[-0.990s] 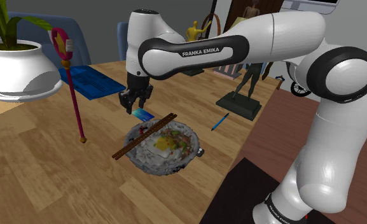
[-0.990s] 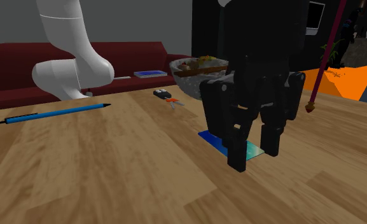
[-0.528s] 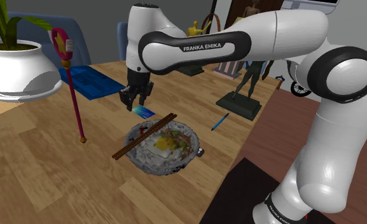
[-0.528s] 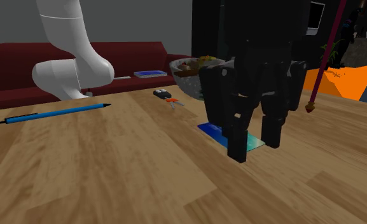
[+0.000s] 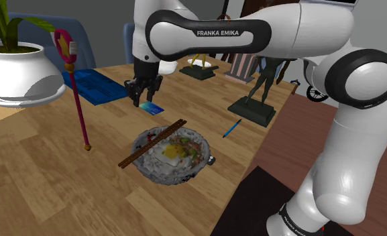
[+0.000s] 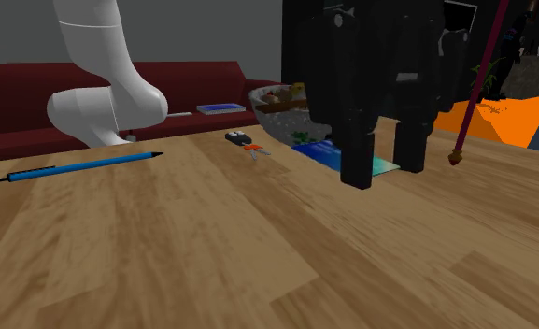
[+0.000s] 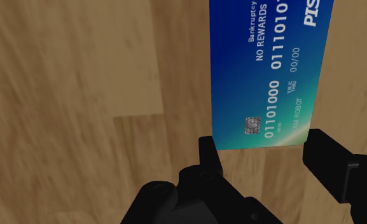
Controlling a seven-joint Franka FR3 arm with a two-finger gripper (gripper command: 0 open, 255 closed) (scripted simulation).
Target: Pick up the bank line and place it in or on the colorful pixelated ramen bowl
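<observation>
The bank card (image 7: 268, 70) is blue-green with white numbers and a chip. My gripper (image 7: 264, 156) is shut on its short end, a finger against each long edge. In the shoulder view the gripper (image 5: 142, 100) holds the card (image 5: 152, 108) above the wooden table, just beyond the ramen bowl (image 5: 200, 144). Across that grey, food-filled bowl lie brown chopsticks (image 5: 151, 143). In the second exterior view the card (image 6: 319, 152) hangs off the table between the fingers (image 6: 356, 173), with the bowl (image 6: 276, 107) behind it.
A pink wand (image 5: 78, 100) and a white plant pot (image 5: 17, 74) stand at the shoulder view's left, with a blue flat pad (image 5: 98, 84) behind the gripper. A blue pen (image 5: 232, 127) and a dark statue (image 5: 255, 100) lie toward the table's right edge. A small key fob (image 6: 244, 140) rests near the bowl.
The gripper has risen and carried the card up off the table. Earlier the card lay flat on the wood between the fingers.
</observation>
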